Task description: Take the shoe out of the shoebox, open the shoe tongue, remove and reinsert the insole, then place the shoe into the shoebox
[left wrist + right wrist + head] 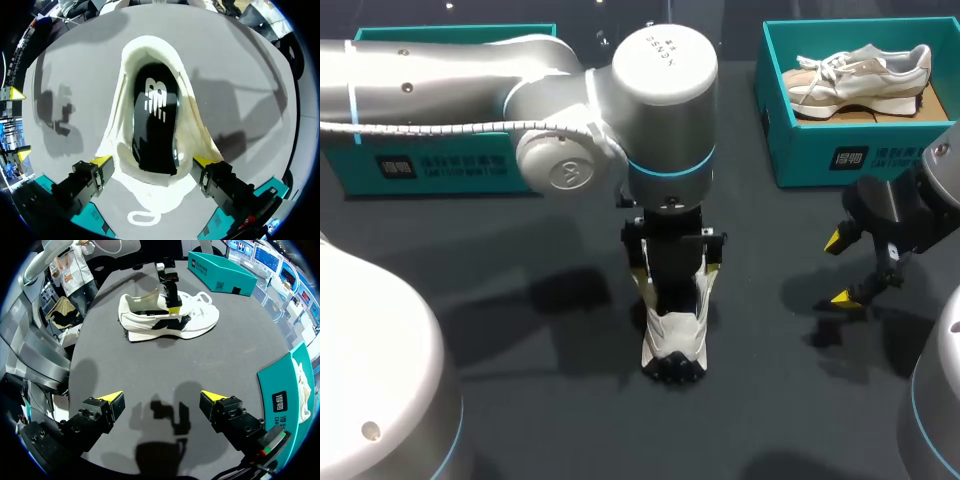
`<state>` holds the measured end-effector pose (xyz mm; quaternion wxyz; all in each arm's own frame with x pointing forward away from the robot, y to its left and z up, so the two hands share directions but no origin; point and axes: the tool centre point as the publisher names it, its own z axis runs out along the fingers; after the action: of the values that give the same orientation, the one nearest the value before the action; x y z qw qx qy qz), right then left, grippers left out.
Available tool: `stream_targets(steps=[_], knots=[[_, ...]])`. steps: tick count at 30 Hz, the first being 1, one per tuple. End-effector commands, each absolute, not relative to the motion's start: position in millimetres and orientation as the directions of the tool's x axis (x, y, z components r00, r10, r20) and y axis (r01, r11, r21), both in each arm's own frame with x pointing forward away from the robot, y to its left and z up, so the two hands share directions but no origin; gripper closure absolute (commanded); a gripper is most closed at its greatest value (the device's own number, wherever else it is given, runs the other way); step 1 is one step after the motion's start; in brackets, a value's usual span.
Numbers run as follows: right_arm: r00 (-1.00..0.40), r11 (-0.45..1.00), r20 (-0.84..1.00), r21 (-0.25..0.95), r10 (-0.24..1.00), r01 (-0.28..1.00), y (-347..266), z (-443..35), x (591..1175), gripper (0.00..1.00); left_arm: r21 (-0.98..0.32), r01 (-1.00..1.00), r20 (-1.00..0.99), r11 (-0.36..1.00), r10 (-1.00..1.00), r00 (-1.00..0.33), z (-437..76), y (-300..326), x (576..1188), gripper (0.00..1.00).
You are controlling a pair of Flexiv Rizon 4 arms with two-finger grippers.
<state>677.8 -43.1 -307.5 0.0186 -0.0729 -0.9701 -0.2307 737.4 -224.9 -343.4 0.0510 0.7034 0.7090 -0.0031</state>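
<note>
The white shoe (672,338) stands sole down on the table (550,400). Our left jaws are just above the shoe and press its collar from both sides. Our right jaws, well right of the shoe, are wide open and hold nothing.

White shoe (672,345), black insole (155,125) with white logo, teal shoebox (840,150).

Fuzzy cream cloth lines the shoe (189,117) around a glossy black insole (155,130); the desk (550,420) looks matt, dark and smooth.
</note>
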Motion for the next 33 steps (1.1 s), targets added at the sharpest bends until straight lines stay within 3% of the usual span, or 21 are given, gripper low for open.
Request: stream_targets(steps=[1,6,11,16,20,33], knots=[[-0.989,0.884,0.067,0.442,0.135,0.151,-43,-307,676,0.0,0.063,0.998,-0.078,0.02,0.997,-0.015,-337,-222,751,0.0],[-0.989,0.884,0.067,0.442,0.135,0.151,-43,-307,676,0.0,0.079,0.996,-0.085,0.048,0.995,-0.041,-325,-218,767,0.04],[-0.989,0.884,0.067,0.442,0.135,0.151,-43,-307,676,0.0,0.096,0.993,-0.097,0.071,0.993,-0.062,-310,-214,781,0.16],[-0.989,0.884,0.067,0.442,0.135,0.151,-43,-307,676,0.0,0.079,0.993,-0.116,0.087,0.99,-0.077,-296,-212,787,0.46],[-0.989,0.884,0.067,0.442,0.135,0.151,-43,-307,676,0.0,0.025,0.998,-0.135,0.061,0.989,-0.057,-288,-214,780,0.6],[-0.989,0.884,0.067,0.442,0.135,0.151,-43,-307,676,0.0,-0.106,0.994,-0.127,-0.03,0.992,0.016,-308,-221,736,0.62]])
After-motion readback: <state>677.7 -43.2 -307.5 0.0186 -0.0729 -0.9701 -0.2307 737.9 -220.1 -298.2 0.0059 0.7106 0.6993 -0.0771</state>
